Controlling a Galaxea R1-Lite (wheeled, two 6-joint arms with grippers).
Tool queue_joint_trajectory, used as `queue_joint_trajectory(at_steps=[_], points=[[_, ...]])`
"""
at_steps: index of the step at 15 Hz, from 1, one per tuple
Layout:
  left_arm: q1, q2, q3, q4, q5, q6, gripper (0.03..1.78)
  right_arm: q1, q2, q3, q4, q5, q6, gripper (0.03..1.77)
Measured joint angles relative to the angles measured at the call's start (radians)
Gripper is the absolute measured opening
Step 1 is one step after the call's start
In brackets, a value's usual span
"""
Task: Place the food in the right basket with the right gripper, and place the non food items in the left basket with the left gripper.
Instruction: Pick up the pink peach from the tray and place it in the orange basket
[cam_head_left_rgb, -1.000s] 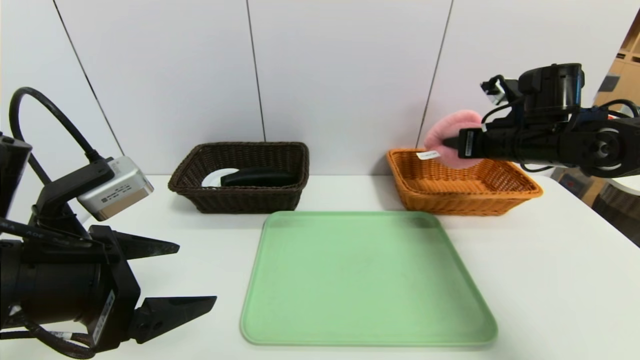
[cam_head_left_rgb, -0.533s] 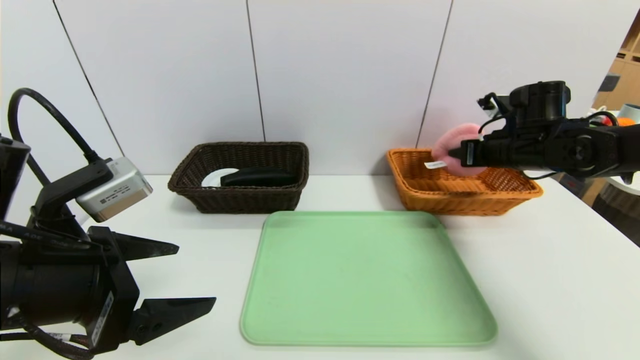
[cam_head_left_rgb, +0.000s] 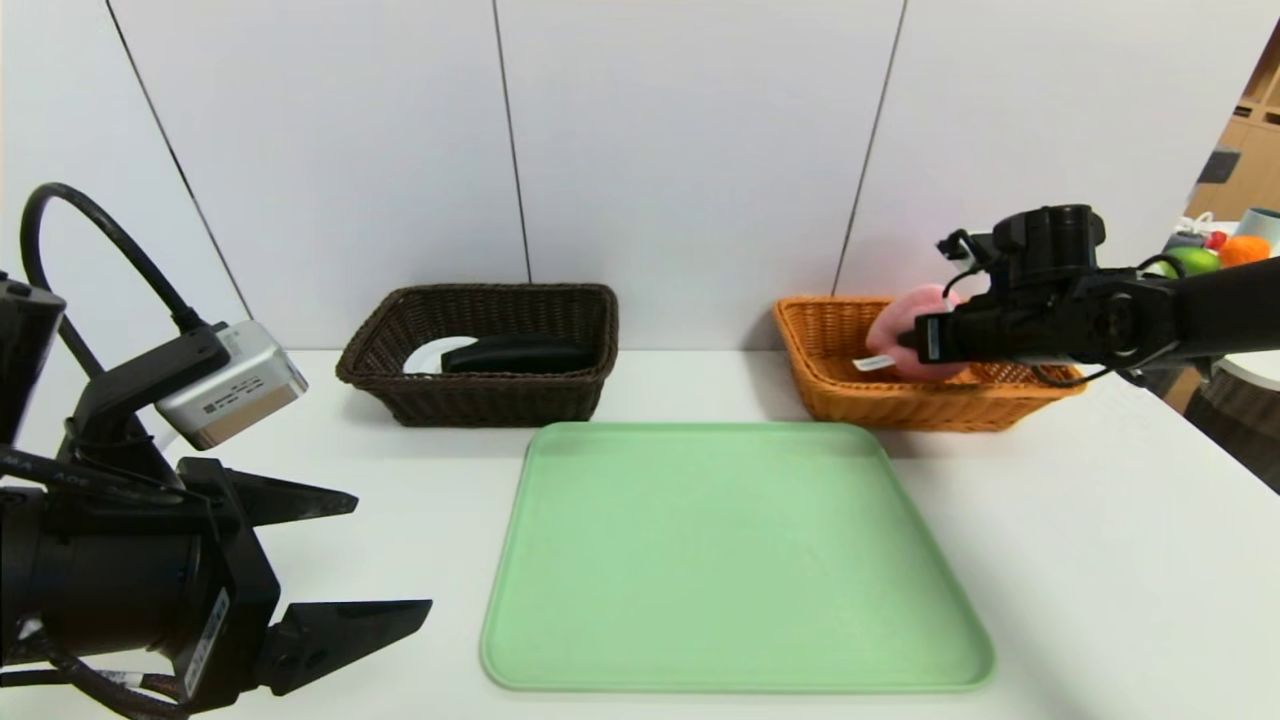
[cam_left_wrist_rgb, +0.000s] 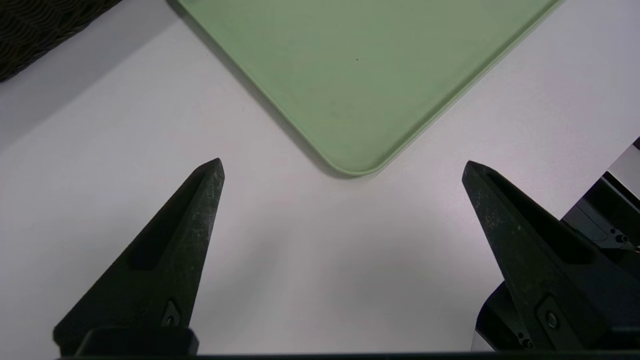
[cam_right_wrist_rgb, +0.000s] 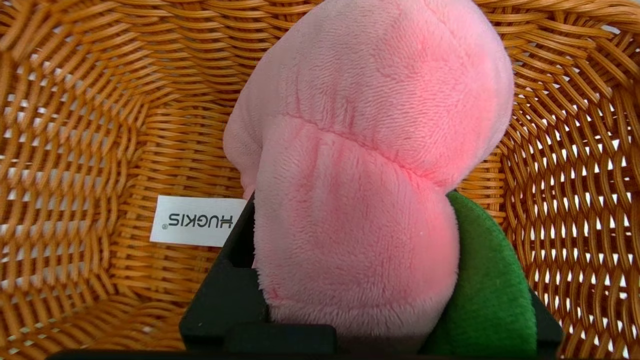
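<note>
My right gripper (cam_head_left_rgb: 905, 340) is shut on a pink plush peach (cam_head_left_rgb: 900, 338) with a green leaf (cam_right_wrist_rgb: 492, 285) and a white tag (cam_right_wrist_rgb: 196, 220). It holds the peach low inside the orange wicker basket (cam_head_left_rgb: 985, 400) at the back right; the wrist view shows the peach (cam_right_wrist_rgb: 370, 165) just above the basket floor (cam_right_wrist_rgb: 165, 165). The dark brown basket (cam_head_left_rgb: 480, 395) at the back left holds a white item (cam_head_left_rgb: 432, 354) and a black item (cam_head_left_rgb: 515, 353). My left gripper (cam_head_left_rgb: 345, 555) hangs open over bare table near the front left, its black fingers (cam_left_wrist_rgb: 175, 245) wide apart and empty.
A green tray (cam_head_left_rgb: 730, 555) lies flat in the middle of the white table (cam_head_left_rgb: 1100, 540) with nothing on it; its corner (cam_left_wrist_rgb: 350, 165) shows in the left wrist view. A white panelled wall stands right behind both baskets. Coloured objects (cam_head_left_rgb: 1215, 250) sit beyond the table's right side.
My right gripper has come down with the pink peach from above the orange basket's rim to inside the basket. The left arm has barely moved.
</note>
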Motion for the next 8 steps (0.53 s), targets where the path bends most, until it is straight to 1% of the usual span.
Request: queue_joint_trajectory(at_steps=[5, 6, 8], points=[[0.001, 0.000, 0.004, 0.000, 0.000, -0.003, 1.69, -0.010, 0.026, -0.027, 0.023, 0.001, -0.007, 0.80], [0.001, 0.000, 0.004, 0.000, 0.000, -0.002, 1.69, -0.010, 0.027, -0.027, 0.023, 0.000, -0.006, 0.83], [0.001, 0.000, 0.003, 0.000, 0.000, -0.001, 1.69, -0.011, 0.026, -0.028, 0.023, 0.000, -0.007, 1.01]])
